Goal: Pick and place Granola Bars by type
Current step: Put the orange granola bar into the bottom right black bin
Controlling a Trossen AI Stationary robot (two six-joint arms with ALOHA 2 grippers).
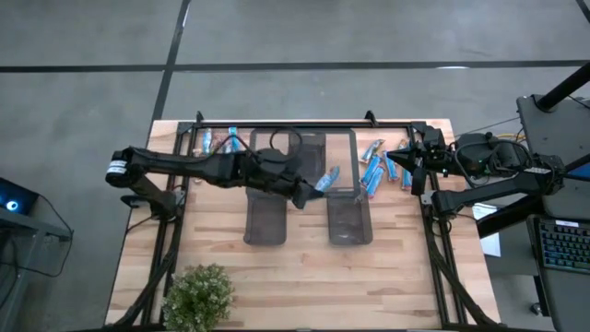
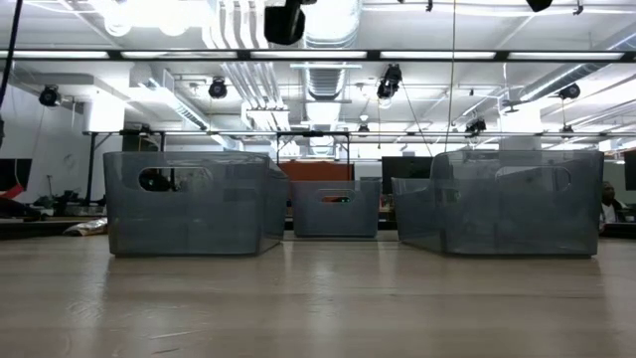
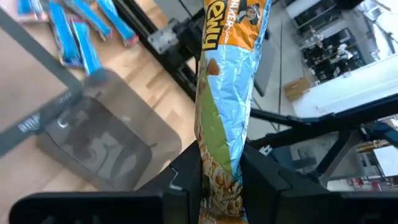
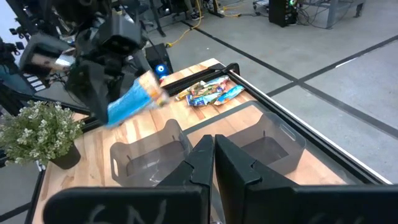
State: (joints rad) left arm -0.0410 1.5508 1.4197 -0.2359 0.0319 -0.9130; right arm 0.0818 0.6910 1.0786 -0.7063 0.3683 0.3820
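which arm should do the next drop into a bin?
Left. Its gripper already holds a bar just beside the right bin. The right gripper is shut, empty, at the table's right edge.

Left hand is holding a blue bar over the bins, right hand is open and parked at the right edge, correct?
Not quite: the right hand is shut, its fingers pressed together in the right wrist view. The left hand does hold a blue bar over the bins.

Bright overhead lighting, slight motion blur.
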